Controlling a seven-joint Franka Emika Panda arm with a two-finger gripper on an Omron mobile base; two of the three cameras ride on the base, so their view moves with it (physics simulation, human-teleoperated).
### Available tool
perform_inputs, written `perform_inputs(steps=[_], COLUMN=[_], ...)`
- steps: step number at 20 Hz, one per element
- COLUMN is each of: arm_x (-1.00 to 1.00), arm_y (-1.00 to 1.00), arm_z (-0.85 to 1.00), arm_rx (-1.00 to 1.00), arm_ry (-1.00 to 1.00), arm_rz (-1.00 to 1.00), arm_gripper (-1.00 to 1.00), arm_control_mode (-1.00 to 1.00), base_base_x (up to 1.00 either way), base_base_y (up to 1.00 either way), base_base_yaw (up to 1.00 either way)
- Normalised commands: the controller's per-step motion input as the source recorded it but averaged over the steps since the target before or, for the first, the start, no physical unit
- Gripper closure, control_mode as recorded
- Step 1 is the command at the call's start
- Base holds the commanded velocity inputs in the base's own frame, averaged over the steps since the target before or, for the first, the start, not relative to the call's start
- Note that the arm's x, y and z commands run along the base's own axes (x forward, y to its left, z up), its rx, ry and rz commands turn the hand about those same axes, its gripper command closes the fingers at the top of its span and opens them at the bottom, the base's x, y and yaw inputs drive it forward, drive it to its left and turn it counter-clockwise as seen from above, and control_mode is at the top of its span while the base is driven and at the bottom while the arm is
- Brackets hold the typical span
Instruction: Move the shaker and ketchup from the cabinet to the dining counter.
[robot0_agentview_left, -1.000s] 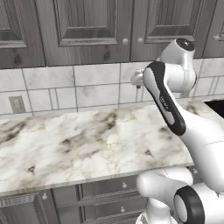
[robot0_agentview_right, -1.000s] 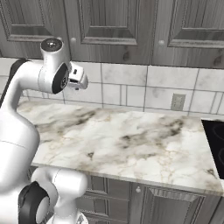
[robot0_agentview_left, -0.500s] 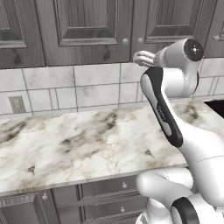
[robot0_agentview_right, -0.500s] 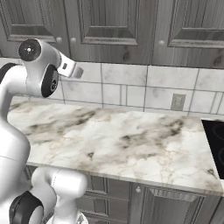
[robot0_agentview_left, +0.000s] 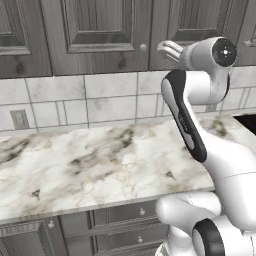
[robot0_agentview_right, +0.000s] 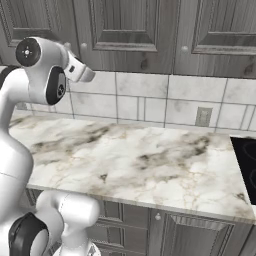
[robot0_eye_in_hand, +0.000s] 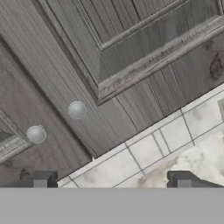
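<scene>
The cabinet (robot0_eye_in_hand: 131, 65) stands directly ahead of the gripper (robot0_eye_in_hand: 113, 180), doors shut, so its contents are hidden and the ketchup's position cannot be determined. The jaws stand fully apart, empty, aimed toward the door knobs (robot0_eye_in_hand: 77, 110). The arm is raised, wrist rolled.

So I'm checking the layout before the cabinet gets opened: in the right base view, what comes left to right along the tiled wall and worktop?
Gripper → wall socket → black cooktop.
</scene>
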Motion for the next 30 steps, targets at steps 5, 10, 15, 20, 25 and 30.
perform_inputs(steps=[5, 10, 15, 20, 25, 30], arm_x=[0.01, 0.10, 0.13, 0.37, 0.41, 0.36], arm_y=[-0.03, 0.04, 0.06, 0.17, 0.17, -0.01], arm_z=[0.04, 0.02, 0.00, 0.18, 0.09, 0.00], arm_rx=[0.01, -0.03, -0.13, -0.06, -0.06, -0.02], arm_ry=[0.05, 0.01, 0.09, 0.00, -0.12, -0.12], arm_rz=[0.23, 0.28, 0.04, 0.00, 0.14, 0.06], arm_gripper=[-1.00, -1.00, -1.00, -1.00, -1.00, -1.00], arm_control_mode=[-1.00, -1.00, -1.00, -1.00, -1.00, -1.00], base_base_x=[0.00, 0.00, 0.00, 0.00, 0.00, 0.00], base_base_y=[0.00, 0.00, 0.00, 0.00, 0.00, 0.00], base_base_yaw=[0.00, 0.00, 0.00, 0.00, 0.00, 0.00])
